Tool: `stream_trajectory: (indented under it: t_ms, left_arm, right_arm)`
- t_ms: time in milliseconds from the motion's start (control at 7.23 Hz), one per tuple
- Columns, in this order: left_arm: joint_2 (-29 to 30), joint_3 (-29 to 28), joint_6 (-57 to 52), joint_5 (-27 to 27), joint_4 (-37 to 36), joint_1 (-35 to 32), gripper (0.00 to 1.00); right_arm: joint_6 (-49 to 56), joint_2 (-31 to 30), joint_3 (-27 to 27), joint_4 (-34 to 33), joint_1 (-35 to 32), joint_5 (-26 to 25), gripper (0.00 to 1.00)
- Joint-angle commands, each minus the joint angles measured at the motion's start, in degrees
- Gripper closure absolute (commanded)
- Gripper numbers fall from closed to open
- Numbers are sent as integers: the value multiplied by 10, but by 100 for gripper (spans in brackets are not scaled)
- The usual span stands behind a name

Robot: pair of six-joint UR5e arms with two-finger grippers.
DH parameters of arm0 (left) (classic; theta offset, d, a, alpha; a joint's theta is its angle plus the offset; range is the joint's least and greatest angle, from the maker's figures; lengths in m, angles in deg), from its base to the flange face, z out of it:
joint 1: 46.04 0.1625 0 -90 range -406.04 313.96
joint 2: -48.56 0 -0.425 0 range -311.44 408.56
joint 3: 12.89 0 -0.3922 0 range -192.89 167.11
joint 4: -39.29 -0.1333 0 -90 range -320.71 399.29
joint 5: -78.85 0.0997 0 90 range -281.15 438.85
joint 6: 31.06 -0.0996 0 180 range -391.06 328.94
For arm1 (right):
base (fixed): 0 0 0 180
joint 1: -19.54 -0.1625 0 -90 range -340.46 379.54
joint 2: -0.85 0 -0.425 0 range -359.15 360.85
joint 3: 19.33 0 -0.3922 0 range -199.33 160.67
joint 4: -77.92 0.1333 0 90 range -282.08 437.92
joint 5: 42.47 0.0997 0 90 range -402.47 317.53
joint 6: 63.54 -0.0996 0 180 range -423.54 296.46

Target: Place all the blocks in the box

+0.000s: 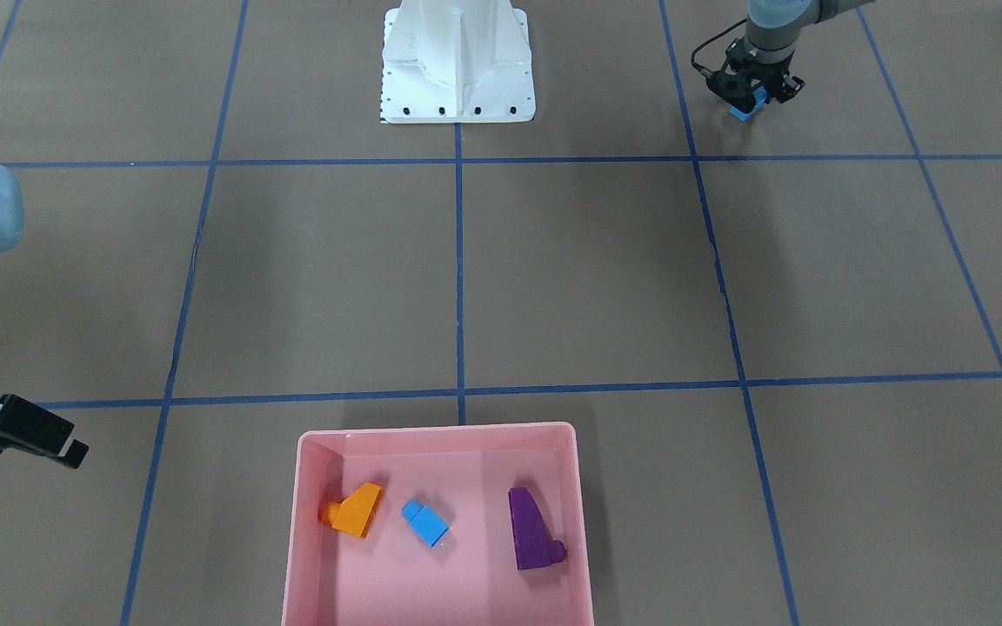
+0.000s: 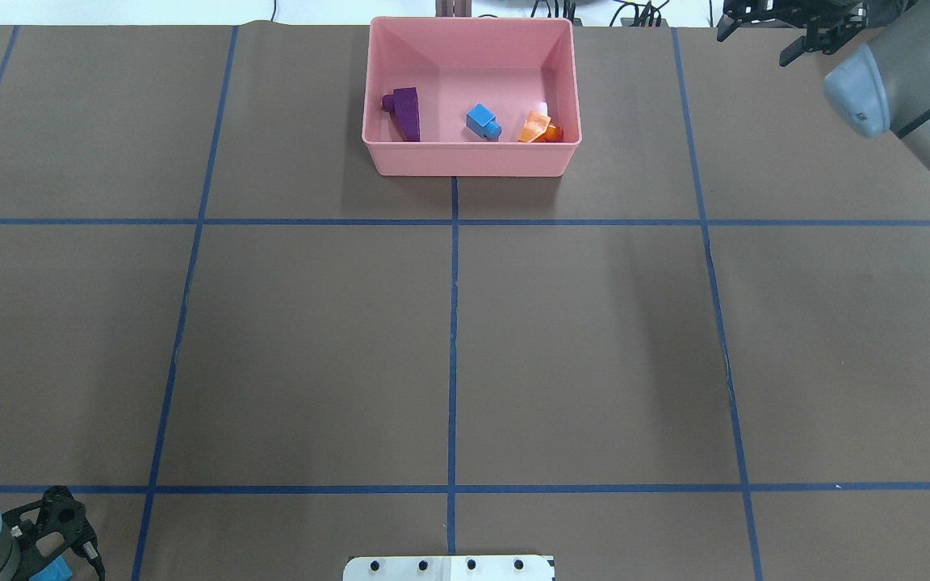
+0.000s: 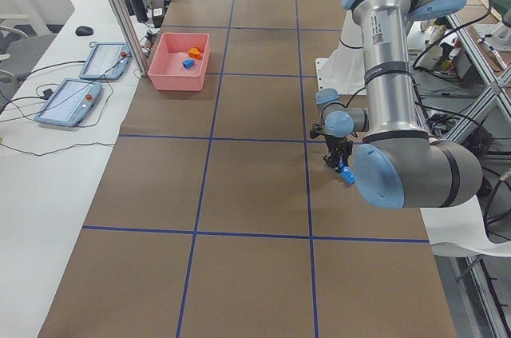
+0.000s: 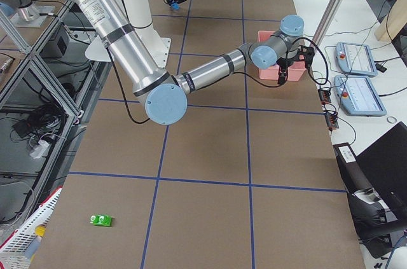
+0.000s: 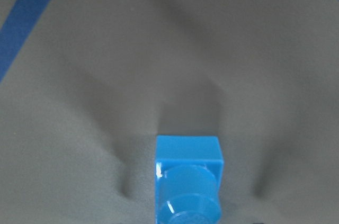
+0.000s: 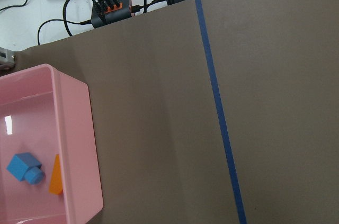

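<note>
The table point(image 1: 588, 278) is covered with brown paper and divided into rectangles by blue tape lines point(image 1: 459, 261). Two control tablets point(image 3: 104, 59) lie on the adjacent white bench point(image 3: 48, 162), near a computer mouse point(image 3: 84, 30). Two cable hubs point(image 6: 111, 8) with orange plugs sit at the table's edge.

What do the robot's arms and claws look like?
Both the left arm and right arm are shiny silver-grey tubes with pale blue round joint caps and black bands. The left claw and right claw are black, two-fingered, with thin black cables.
</note>
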State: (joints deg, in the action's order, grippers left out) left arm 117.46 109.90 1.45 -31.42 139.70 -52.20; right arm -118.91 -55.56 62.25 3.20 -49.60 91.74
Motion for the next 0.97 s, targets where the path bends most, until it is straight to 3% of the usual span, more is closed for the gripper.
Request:
stream_trajectory:
  t_ms: [0, 277, 554, 830]
  left_arm:
    - [-9, 55, 25, -12, -3, -12, 100]
    - [-13, 97, 32, -105, -3, -99, 100]
    - [100, 72, 31, -138, -26, -211, 100]
    - [260, 27, 32, -163, -144, -310, 100]
  right_arm:
    - [2, -39, 32, 0, -7, 0, 0]
    - [48, -165, 127, -1, -15, -2, 0]
    - [133, -290, 190, 0, -27, -2, 0]
    - [266, -406, 206, 2, -66, -2, 0]
